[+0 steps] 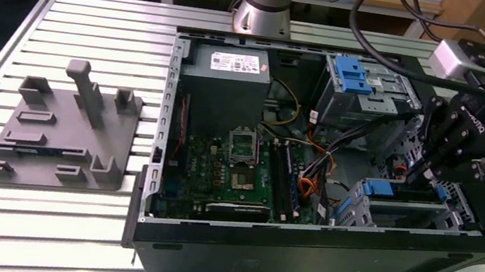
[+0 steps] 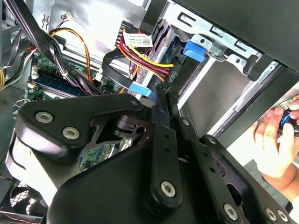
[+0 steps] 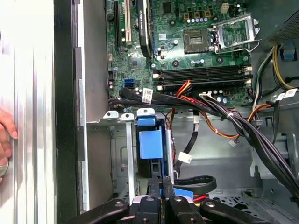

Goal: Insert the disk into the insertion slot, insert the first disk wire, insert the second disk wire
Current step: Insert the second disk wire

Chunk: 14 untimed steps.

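We see the gripper [image 1: 416, 176] reaching down into the open computer case [image 1: 301, 258] at the exterior view's right, its fingers pressed close together on a small blue connector [image 2: 140, 89] that the second wrist view shows at their tips; we cannot tell how firmly it is pinched. Just under the tips sits the disk [image 3: 150, 144] in its blue frame, already lodged in the insertion slot [image 1: 403, 210], a grey metal cage in the case's corner nearest the exterior view's right. The first wrist view looks straight down on that blue frame between the cage's metal rails, with black, red and orange wires [image 3: 205, 109] crossing just beyond it and the green circuit board [image 3: 187, 42] farther off. The exterior view adds a taller cage with a blue latch [image 1: 350, 76] near the far wall, and a grey holder [image 1: 62, 136] well apart on the slatted tabletop [image 1: 40, 222]. Room is tight here: the case wall runs just beside the cage. A person's hand [image 2: 275, 140] rests outside that wall.
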Motion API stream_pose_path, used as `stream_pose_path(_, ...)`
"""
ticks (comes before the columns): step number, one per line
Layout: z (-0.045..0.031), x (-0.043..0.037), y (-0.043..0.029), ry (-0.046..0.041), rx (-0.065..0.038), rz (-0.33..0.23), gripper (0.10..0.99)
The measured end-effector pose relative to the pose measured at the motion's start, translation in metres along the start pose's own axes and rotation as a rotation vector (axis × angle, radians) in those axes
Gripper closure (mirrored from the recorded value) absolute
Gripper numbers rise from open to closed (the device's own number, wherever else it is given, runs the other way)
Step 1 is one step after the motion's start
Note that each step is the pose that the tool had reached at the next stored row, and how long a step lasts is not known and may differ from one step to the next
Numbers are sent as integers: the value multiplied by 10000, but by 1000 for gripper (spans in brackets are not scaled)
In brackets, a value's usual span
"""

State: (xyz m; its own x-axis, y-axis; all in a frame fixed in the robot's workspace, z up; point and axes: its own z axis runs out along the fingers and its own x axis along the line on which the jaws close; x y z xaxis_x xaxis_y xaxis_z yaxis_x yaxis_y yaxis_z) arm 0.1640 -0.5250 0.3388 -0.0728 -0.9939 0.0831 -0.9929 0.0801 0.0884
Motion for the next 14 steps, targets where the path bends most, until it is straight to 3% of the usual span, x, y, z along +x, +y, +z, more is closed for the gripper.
stream_pose_path(14, 27, -1, -13, 0, 0, -1, 945)
